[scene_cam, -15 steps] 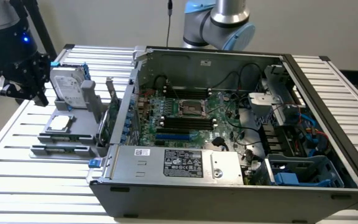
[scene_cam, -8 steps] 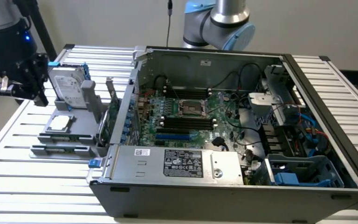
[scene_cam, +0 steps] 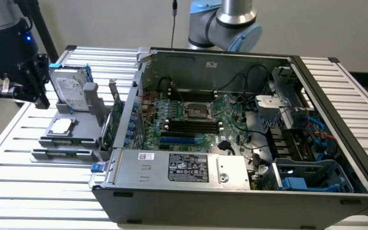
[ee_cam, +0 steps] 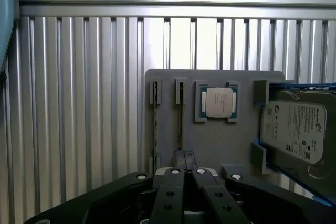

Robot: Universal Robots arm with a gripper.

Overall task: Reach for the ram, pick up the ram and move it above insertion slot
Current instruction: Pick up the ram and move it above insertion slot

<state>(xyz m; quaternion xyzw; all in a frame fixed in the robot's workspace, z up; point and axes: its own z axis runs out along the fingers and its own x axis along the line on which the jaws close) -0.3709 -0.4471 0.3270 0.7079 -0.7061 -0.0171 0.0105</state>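
**A:** Anyone see where the ram (ee_cam: pixel 156 129) is right now?

**B:** Yep, it's standing on edge in a narrow slot of the grey holder (ee_cam: pixel 210 145). The holder's out near the desk (scene_cam: pixel 5 158) edge on the exterior view's left. There's a second narrow slot right beside it, but I can't tell if that one has a stick in it too.

**A:** What else is in the holder?

**B:** A processor chip (ee_cam: pixel 219 102) lying flat in its pocket just past those slots. Then a hard drive (ee_cam: pixel 296 129) propped up at the other end.

**A:** And the gripper?

**B:** The gripper (ee_cam: pixel 184 156) hangs in the air near the holder, clear of the ram and not touching it. The jaws look pressed together with nothing between them.

**A:** The PC?

**B:** The open computer case (scene_cam: pixel 235 201) takes up the middle of the desk, just beside the holder. You can see the motherboard (scene_cam: pixel 229 115) inside, facing up.
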